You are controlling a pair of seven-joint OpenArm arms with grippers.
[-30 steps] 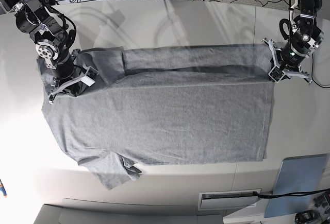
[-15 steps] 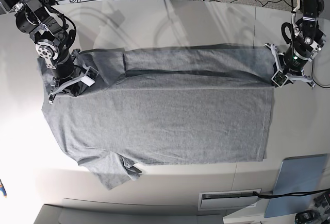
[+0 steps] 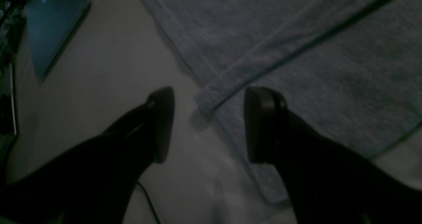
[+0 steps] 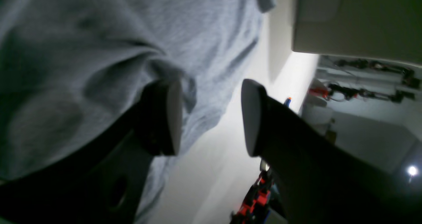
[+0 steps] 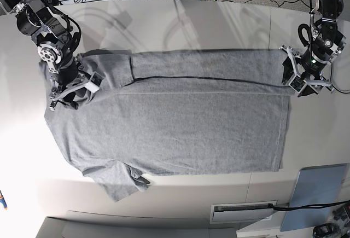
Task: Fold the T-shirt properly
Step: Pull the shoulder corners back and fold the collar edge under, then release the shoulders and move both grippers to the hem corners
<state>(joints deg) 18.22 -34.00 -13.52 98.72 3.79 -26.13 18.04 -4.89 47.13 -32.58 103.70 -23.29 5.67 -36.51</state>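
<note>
**Both arms let go as first long fold settles**

The two black grippers, clamped on the cloth's far edge a second ago, now stand with jaws apart and empty. In the base view the left gripper [image 5: 304, 78] sits at the right of the frame, just off the hem corner; its wrist view shows the folded corner lying on the pale tabletop [image 3: 108, 69] between the spread jaws, touching neither. The right gripper [image 5: 74, 89], at the left of the frame, hangs over the shoulder end, one fingertip [image 4: 165, 115] against bunched fabric, nothing pinched.

The release suggests the top strip has been laid over and this fold is done; further folds appear to remain.

The large heather-grey short-sleeved cotton T-shirt [image 5: 175, 128] lies spread across the middle of the tabletop, plain side up, collar end to the left, hem to the right. A doubled band runs along its upper edge, a dark crease beneath it. One sleeve sticks out, rumpled, at lower left. A flat grey-blue panel [image 5: 317, 194] rests well apart at lower right.
</note>
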